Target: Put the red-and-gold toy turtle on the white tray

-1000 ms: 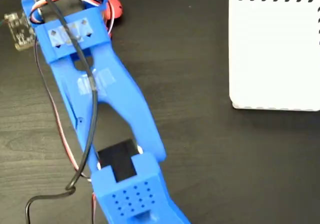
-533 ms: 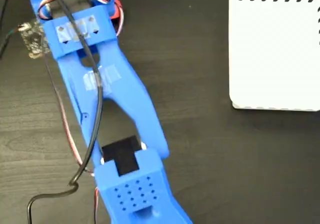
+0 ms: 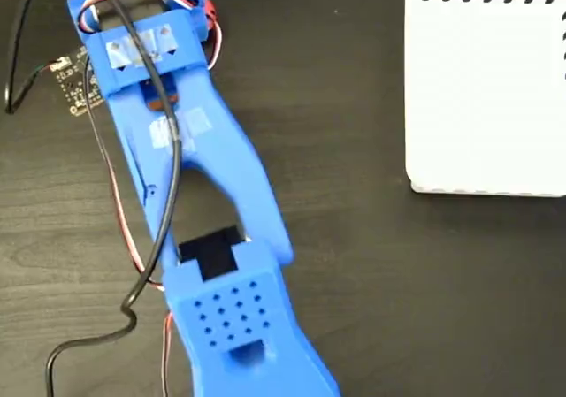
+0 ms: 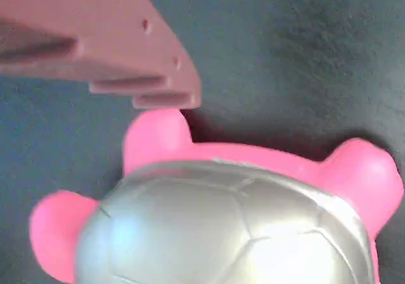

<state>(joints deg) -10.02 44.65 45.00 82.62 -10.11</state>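
Wrist view: turtle point(image 4: 221, 227) below end effector point(image 4: 161, 88).

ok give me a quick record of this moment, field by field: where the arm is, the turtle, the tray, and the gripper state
arm: blue arm stretches from the bottom edge to the top left of the fixed view
turtle: toy turtle fills the wrist view, shell up, on the dark table; almost wholly hidden under the arm in the fixed view
gripper: one finger shows just above a turtle foot; open or shut cannot be told
tray: white tray at top right of the fixed view, nothing on its visible part
task status: turtle not on tray
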